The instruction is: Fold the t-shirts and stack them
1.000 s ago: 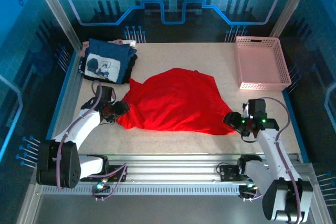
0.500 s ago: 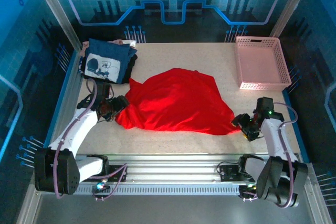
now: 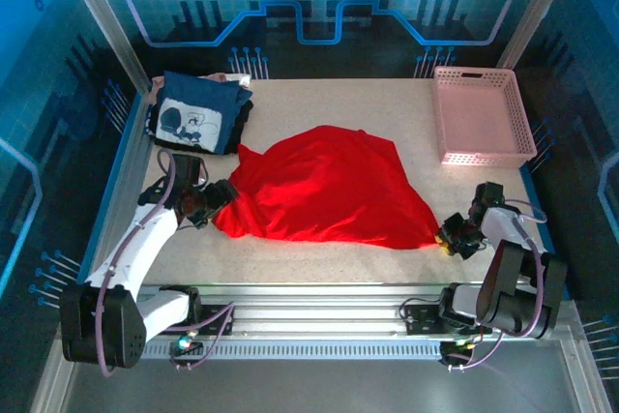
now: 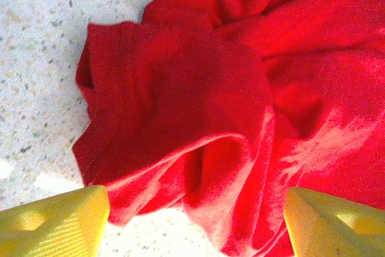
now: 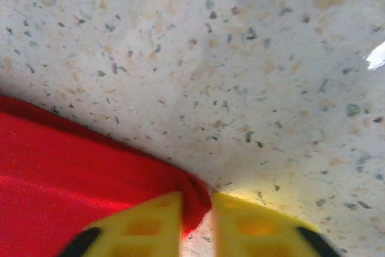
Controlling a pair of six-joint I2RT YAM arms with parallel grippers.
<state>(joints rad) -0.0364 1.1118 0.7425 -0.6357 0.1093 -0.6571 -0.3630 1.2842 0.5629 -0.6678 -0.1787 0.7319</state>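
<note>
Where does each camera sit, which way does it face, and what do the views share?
Top external: above and behind the arm bases, facing down at the table; left arm, right arm, red shirt, folded navy shirt and pink basket show.
Left wrist: on the left arm, aimed down at the red shirt; open left fingers at the bottom corners.
Right wrist: low over the table; right fingers shut on the shirt's corner.
Shared: all three see the red shirt and table.
</note>
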